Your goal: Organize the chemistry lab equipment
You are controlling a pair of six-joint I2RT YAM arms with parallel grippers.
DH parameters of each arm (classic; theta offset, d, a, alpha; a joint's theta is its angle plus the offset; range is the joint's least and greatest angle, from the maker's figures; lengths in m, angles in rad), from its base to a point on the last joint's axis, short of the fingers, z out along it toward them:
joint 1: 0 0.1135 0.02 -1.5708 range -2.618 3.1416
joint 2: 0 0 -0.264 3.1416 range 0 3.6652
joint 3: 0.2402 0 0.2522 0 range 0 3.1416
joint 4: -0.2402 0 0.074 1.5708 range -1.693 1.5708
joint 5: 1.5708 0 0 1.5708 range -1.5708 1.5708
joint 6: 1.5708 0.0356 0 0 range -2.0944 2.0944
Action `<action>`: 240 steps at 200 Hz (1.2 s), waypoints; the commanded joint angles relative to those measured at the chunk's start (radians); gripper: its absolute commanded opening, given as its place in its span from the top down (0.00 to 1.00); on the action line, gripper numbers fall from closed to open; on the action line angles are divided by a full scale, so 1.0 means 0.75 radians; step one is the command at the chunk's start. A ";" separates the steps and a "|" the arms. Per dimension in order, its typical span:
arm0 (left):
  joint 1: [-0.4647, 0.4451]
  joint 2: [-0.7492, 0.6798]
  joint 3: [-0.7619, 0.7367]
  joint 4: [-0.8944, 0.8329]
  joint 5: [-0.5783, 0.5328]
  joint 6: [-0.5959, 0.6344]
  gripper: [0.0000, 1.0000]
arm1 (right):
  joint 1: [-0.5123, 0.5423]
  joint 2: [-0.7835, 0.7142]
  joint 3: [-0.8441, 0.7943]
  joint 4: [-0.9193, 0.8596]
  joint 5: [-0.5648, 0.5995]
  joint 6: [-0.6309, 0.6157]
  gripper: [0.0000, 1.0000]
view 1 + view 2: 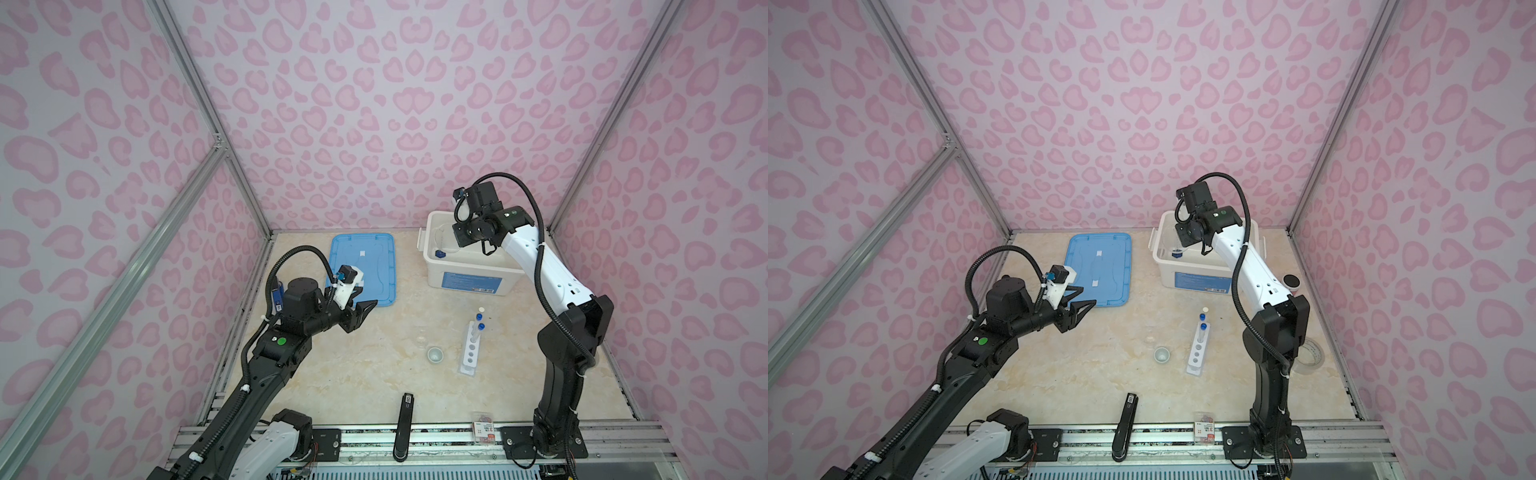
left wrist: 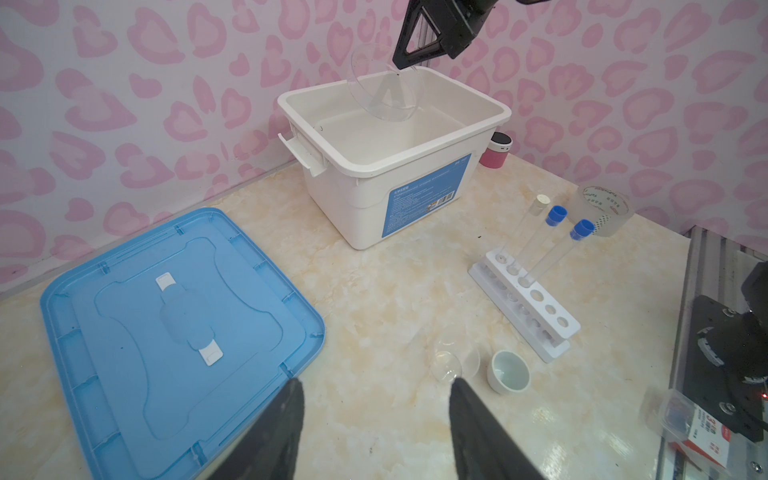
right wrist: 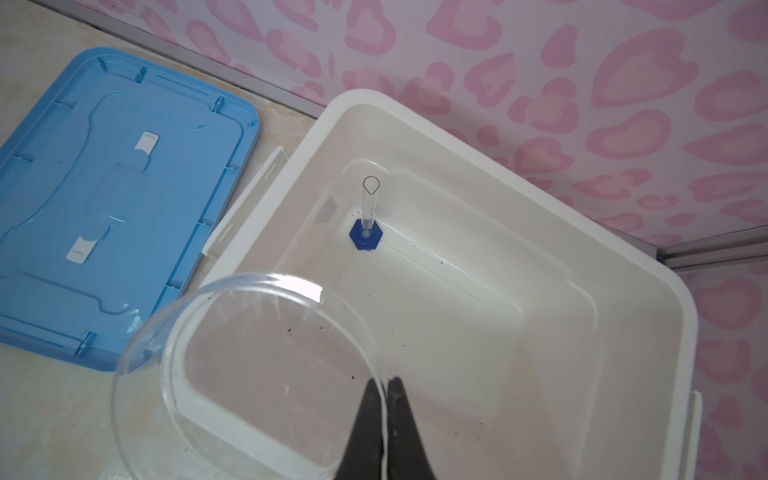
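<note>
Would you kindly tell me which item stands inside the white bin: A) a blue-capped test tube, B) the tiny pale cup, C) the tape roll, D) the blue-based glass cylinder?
D: the blue-based glass cylinder stands upright in the white bin; the right claw holds the clear glass dish over it.

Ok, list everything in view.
bin: one, white, back right
lid: one, blue, left of bin
dish: one, clear, held over bin
cylinder: one, blue-based, inside bin
rack: one, white, mid-table
test tubes: three, two blue-capped, in rack
cup: one, pale, beside rack
glass vessel: one, clear, beside cup
tape roll: one, clear, right of rack
can: one, pink, right of bin
stick: one, black, front edge
box: one, red-white, front edge
left gripper: open, empty, near lid
right gripper: shut on dish
</note>
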State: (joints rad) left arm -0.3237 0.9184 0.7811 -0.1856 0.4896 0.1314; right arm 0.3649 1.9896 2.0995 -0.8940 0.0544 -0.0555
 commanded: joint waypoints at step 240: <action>-0.001 0.087 0.022 -0.002 -0.036 0.010 0.42 | -0.083 0.520 0.275 -0.023 -0.105 -0.019 0.95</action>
State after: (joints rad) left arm -0.3244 0.9756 0.7856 -0.1883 0.4637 0.1318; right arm 0.3077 2.3608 2.2982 -0.9085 -0.0051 -0.0677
